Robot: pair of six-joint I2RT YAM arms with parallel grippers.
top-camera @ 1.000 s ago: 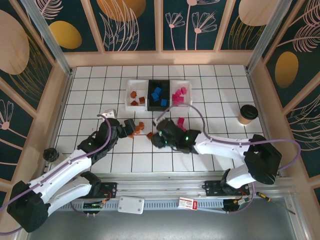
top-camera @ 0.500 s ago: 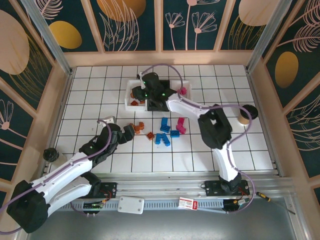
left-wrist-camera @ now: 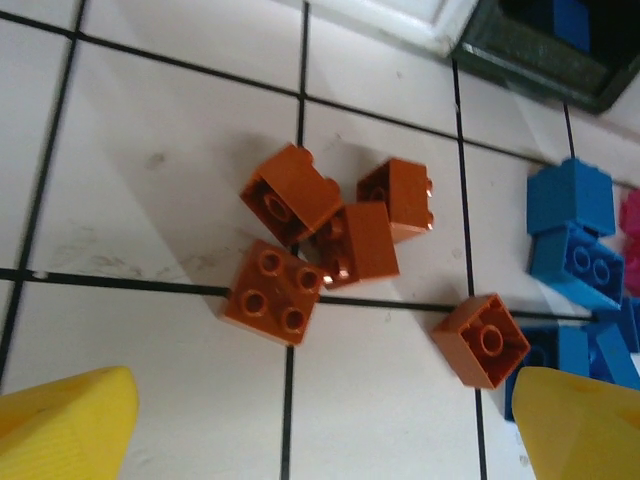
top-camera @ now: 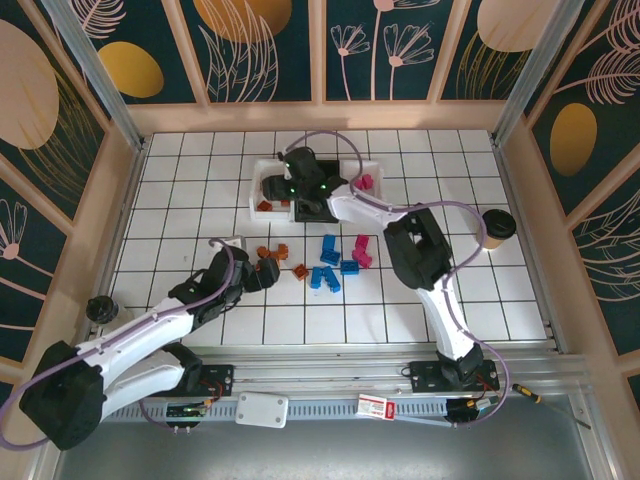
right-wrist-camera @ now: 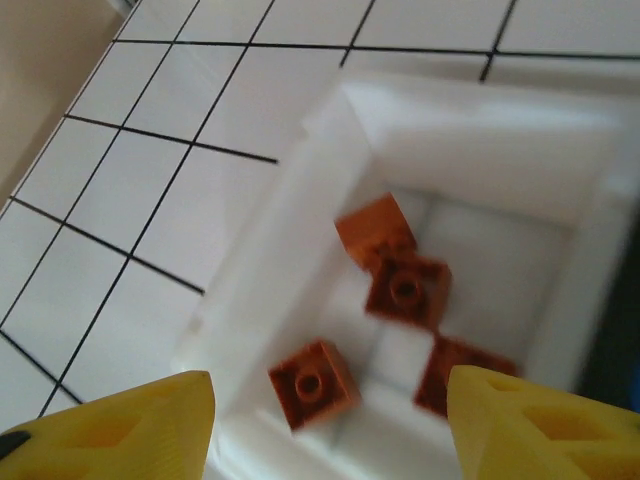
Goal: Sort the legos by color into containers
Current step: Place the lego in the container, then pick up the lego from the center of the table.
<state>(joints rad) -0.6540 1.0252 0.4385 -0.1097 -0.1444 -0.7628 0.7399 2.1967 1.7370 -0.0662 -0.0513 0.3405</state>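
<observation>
Overall: three bins stand in a row at the upper centre of the top view on the white tiled surface (top-camera: 200, 180), with bricks scattered below them at mid-frame.
Left hand (left-wrist-camera: 320, 430): released, its yellow fingers (left-wrist-camera: 60, 430) spread into the bottom corners of its wrist view with nothing between them; it hovers just below the loose orange bricks.
Loose orange bricks (left-wrist-camera: 310, 240): four bunched and touching at centre frame, a fifth lying apart at lower right.
Blue bricks (left-wrist-camera: 570, 230): crowded along the right edge of the left wrist view, on the surface.
Loose pink bricks (top-camera: 360, 250): just right of the blue ones in the top view.
Right hand (right-wrist-camera: 330, 425): released, fingers (right-wrist-camera: 120, 430) apart and grasping nothing, poised above the left white bin (right-wrist-camera: 260, 280).
Binned orange bricks (right-wrist-camera: 405, 290): four lying on that bin's floor, the lower-right one blurred.
Black bin (left-wrist-camera: 530, 58): top right corner of the left wrist view; it possibly holds something blue, but too little shows to be sure.
Right white bin (top-camera: 378, 168): pink bricks inside, beside the right arm.
</observation>
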